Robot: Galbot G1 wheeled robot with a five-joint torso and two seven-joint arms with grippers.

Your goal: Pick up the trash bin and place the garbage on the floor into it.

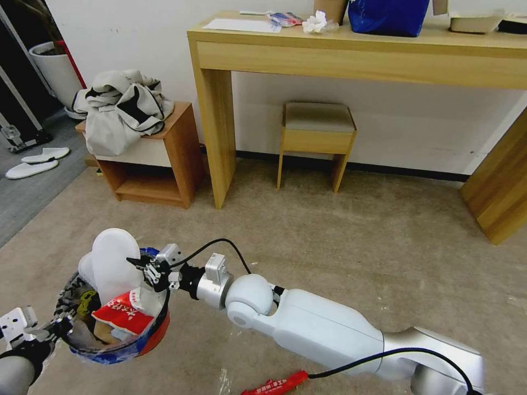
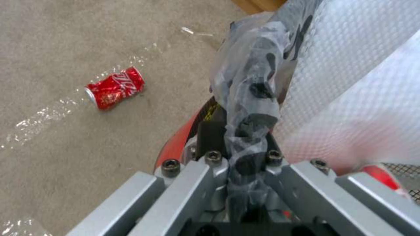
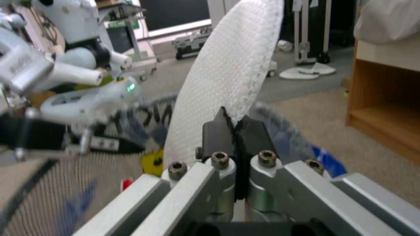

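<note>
Trash bin: small, round, red, clear-bag-lined, crammed with litter.

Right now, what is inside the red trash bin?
The trash bin holds a white slipper standing upright, pinched by the right gripper, plus a red wrapper and something yellow. The left gripper holds the rim. Deeper litter is covered.

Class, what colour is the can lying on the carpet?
Red with white lettering; the can shows best in the left wrist view.
</note>
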